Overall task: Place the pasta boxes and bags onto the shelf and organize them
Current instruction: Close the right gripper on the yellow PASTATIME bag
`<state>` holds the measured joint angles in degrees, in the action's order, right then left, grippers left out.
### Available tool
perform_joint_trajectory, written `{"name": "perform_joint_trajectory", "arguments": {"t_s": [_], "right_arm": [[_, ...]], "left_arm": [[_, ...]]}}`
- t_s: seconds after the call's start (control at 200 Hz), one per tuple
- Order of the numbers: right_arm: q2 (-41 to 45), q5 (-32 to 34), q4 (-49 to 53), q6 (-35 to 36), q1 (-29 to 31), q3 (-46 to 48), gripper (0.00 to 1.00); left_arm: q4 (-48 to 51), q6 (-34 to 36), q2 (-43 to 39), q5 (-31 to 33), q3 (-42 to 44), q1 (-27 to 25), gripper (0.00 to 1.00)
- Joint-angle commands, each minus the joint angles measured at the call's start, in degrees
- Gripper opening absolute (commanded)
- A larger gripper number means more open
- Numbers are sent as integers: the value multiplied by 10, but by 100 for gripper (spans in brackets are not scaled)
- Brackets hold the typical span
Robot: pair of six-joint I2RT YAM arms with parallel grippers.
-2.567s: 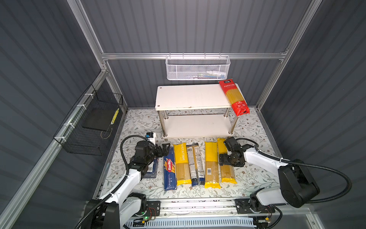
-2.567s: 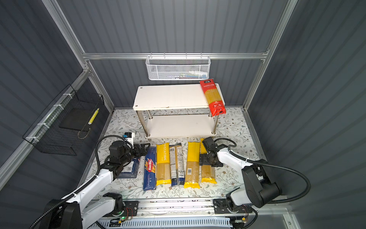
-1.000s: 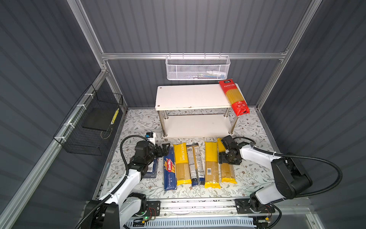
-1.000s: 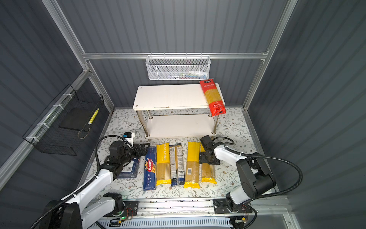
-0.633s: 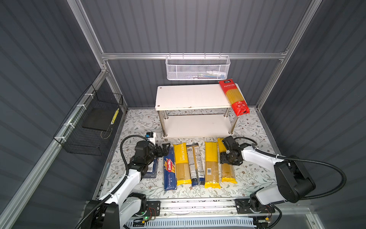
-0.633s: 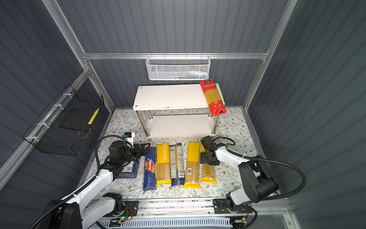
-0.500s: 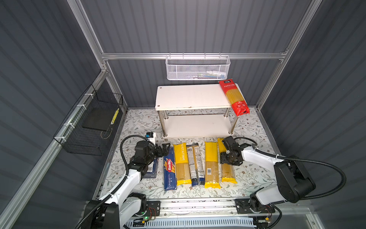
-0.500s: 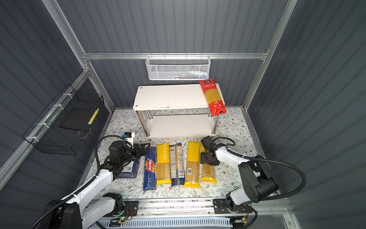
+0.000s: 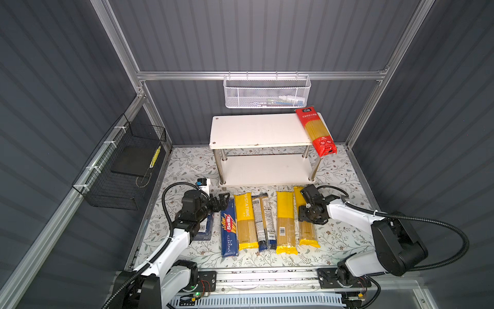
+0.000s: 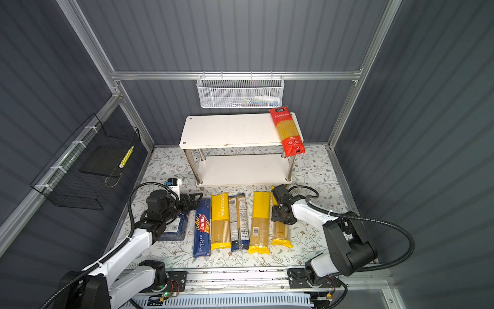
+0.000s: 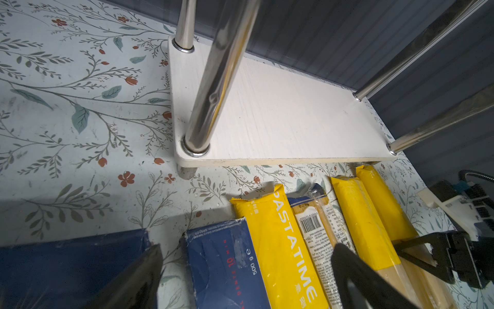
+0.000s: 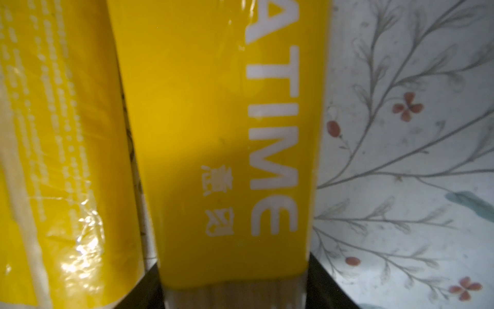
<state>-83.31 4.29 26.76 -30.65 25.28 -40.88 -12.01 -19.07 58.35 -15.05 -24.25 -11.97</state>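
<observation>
1. Since a second ago the right gripper (image 9: 311,214) has narrowed, closing around the rightmost yellow bag (image 9: 308,233) on the tabletop (image 9: 343,242), before the shelf (image 9: 260,131).
2. Only the right wrist view shows its fingers (image 12: 324,287) touching both bag sides.
3. The left gripper (image 9: 222,202) hangs spread wide.

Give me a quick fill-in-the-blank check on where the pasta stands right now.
1. The bag on the top board of the shelf is coloured ___.
2. In the row on the mat there are ___ yellow bags.
3. The right gripper straddles the yellow bag at the row's ___ end.
4. The left gripper has its jaws ___.

Missing words: red; three; right; open.
</observation>
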Motion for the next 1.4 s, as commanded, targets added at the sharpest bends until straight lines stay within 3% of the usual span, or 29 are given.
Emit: {"name": "perform_joint_trajectory", "arguments": {"t_s": [0.0,0.75,1.396], "right_arm": [[7,-5,14,-14,5,18,60],[27,-17,-10,-15,5,31,41],[130,-52,-42,-22,5,63,32]], "left_arm": [[5,11,-9,-3,5,-4,99],[10,11,-2,24,4,-4,99],[11,5,1,35,3,-4,99]]}}
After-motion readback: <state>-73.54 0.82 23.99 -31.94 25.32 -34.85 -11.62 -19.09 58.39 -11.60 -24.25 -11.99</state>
